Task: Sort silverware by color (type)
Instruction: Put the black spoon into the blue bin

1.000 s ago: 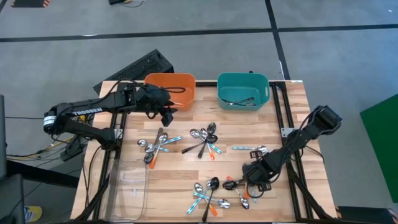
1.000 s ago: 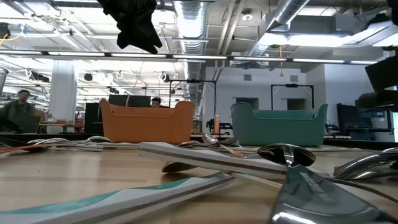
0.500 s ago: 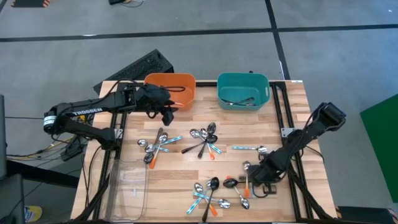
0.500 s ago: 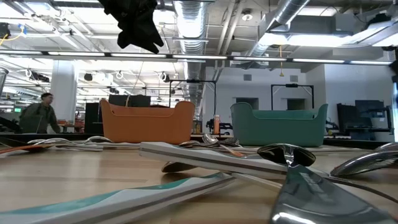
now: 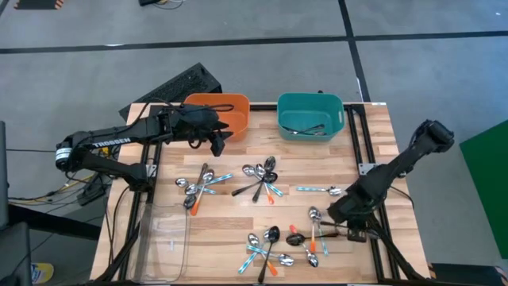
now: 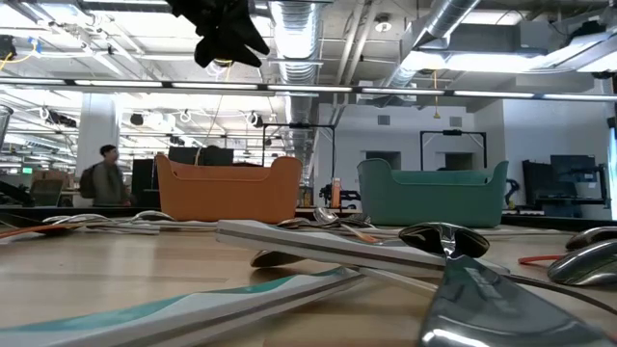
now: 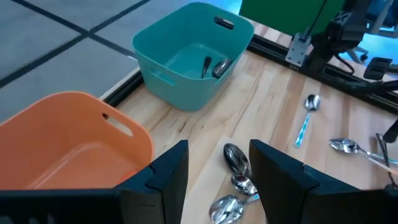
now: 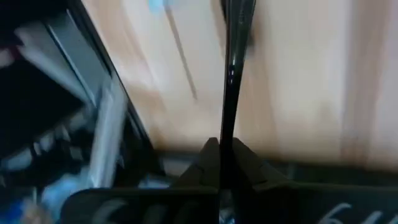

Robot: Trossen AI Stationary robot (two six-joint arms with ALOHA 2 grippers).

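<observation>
Small spoons with orange, light-blue or black handles lie in clusters on the wooden table (image 5: 238, 208): one at the left (image 5: 198, 184), one in the middle (image 5: 260, 179), one near the front edge (image 5: 270, 250). My right gripper (image 5: 343, 216) is above the table's right front part, shut on a black spoon (image 8: 233, 62). My left gripper (image 5: 218, 141) hangs open in the air beside the orange bin (image 5: 218, 111), nothing between its fingers (image 7: 168, 177). It also shows high up in the low view (image 6: 229, 29). The teal bin (image 7: 189, 53) holds dark spoons (image 7: 214, 65). My right gripper pinches the black spoon's thin handle (image 8: 224, 134) between its two fingers. The handle sticks out sideways from the fingertips, across the line the fingers point, toward the left in the high view. Blur hides the spoon's far end, so I cannot tell whether it is clear of the wood.
A clear plastic tub (image 5: 163, 242) stands at the table's near left corner. A single light-blue spoon (image 5: 317, 189) lies right of the middle, and more spoons (image 5: 313, 238) lie just left of my right gripper. Black frame rails (image 5: 361, 143) run along the right edge.
My right gripper has shut on the black spoon, risen from the table and drawn toward the right edge, rolling its wrist as it went. The spoons beside it have shifted a little. My left gripper has tipped slightly upward in place and stayed open.
</observation>
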